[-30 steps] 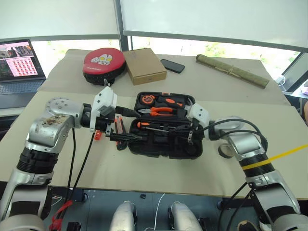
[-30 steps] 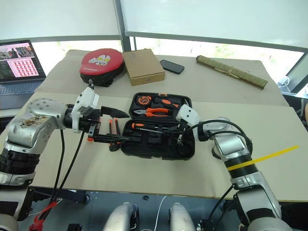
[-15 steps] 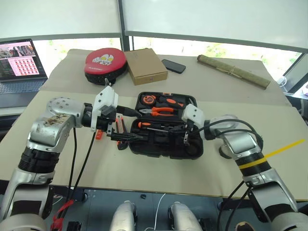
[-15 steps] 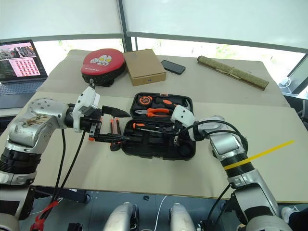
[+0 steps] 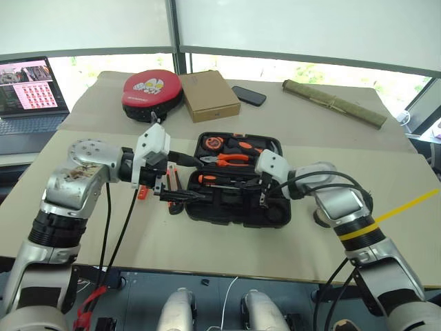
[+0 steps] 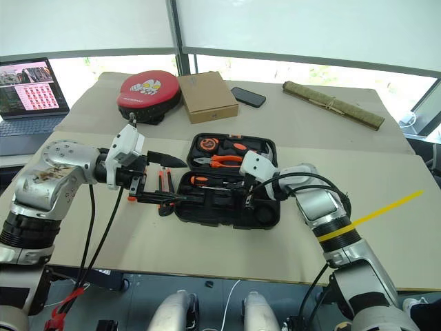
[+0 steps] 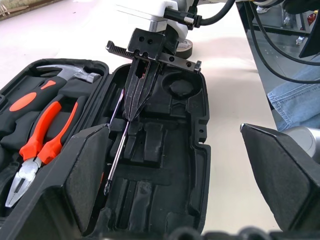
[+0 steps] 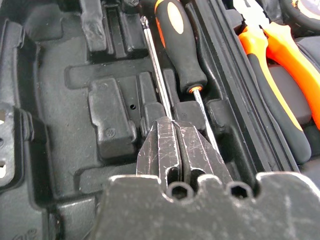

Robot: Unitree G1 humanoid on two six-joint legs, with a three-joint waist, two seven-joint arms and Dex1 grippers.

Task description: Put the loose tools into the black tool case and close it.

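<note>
We press our clenched right gripper (image 8: 172, 145) on a screwdriver (image 8: 181, 60) shaft just past its tips in the black tool case (image 5: 238, 214); our left gripper (image 7: 175, 185) gapes beside it. Next: seat it, fetch remaining tools.

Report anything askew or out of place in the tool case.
In the near half of the open black plastic tool case, a slim steel screwdriver shaft lies slanted over the moulded ribs, not down in a slot, by the shut right gripper. The orange-and-black-handled screwdriver beside it looks seated.
</note>
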